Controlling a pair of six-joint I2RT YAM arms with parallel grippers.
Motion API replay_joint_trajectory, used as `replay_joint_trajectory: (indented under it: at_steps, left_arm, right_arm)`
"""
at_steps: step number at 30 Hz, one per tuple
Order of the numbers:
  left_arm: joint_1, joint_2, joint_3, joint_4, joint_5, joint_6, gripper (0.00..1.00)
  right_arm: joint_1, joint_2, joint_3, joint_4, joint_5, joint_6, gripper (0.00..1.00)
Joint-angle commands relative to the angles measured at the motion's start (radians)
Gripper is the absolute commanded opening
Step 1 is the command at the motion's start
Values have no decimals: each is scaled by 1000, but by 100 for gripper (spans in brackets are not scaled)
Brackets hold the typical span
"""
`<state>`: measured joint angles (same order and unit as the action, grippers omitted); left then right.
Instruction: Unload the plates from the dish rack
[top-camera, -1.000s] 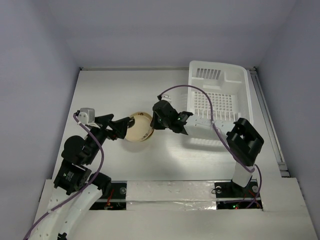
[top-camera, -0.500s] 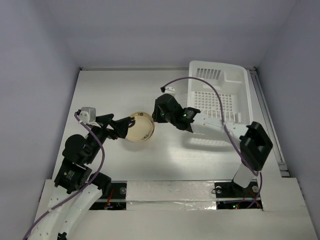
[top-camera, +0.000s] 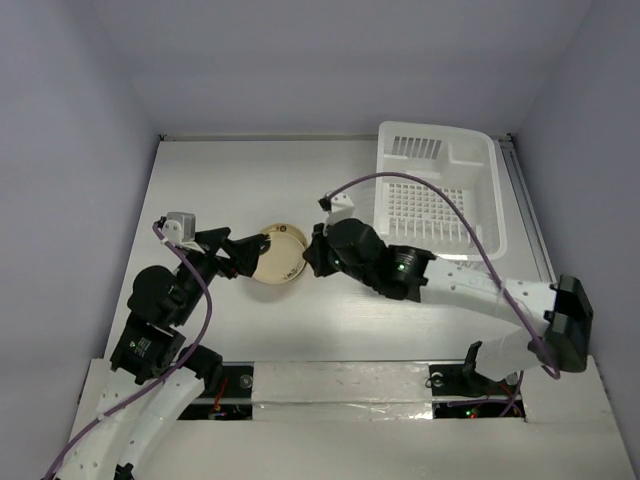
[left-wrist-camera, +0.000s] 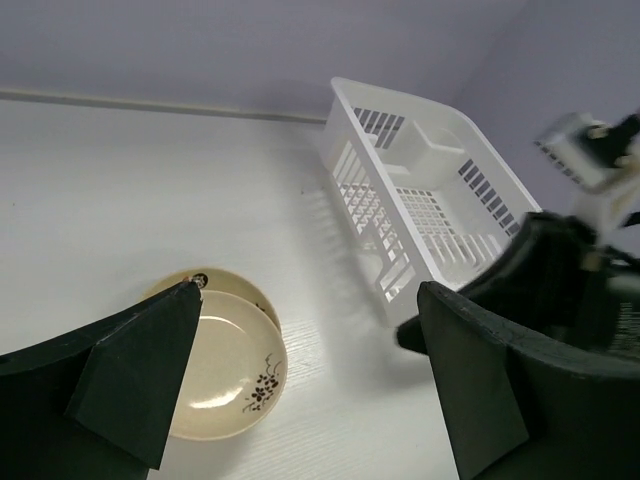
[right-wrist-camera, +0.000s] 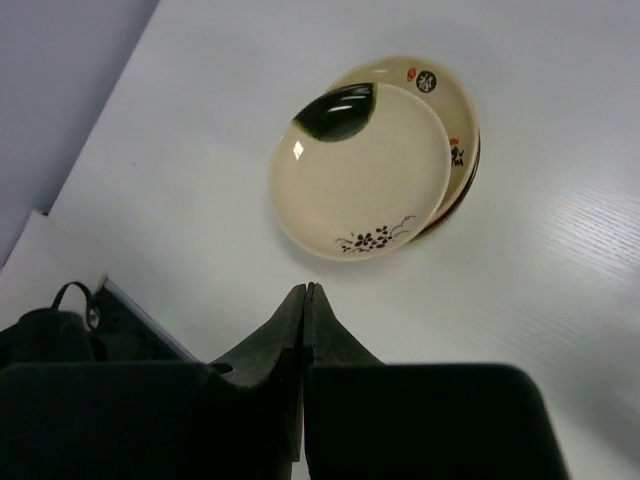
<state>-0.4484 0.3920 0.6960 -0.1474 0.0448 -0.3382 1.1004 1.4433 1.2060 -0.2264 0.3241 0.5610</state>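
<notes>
Table (top-camera: 200, 180): white.
Dish rack (top-camera: 440, 190): white basket, far right corner.
Right gripper (right-wrist-camera: 305, 292): jaws pressed together, holding nothing, just right of the plates.
Left gripper (left-wrist-camera: 308, 288): jaws wide, nothing held, at their left edge.
Cream plates (right-wrist-camera: 360, 170): stacked off-centre at mid-table, seemingly two.

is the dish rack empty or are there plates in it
Empty: the dish rack shows only bare grid; two cream plates lie stacked outside it.

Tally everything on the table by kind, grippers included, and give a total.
Cream plates: 2, stacked off-centre
Dish rack: 1
Grippers: 2, the left gripper open, the right gripper shut
Total: 5
</notes>
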Motion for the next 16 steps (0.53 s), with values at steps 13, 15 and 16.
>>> replay_joint_trajectory:
  at_steps: [13,15,16]
  left_arm:
    - [13,34,57,65,-5,-19,94]
    - [13,47,75,69,-8,-22,95]
    - [13,53,82,68,-11,-25,96]
  right_arm:
    - [6,-871,-243,43,414,-78,100]
    - [6,-908,-247,27,444,-84,100]
    - [6,-914,-250,10,451,-84,100]
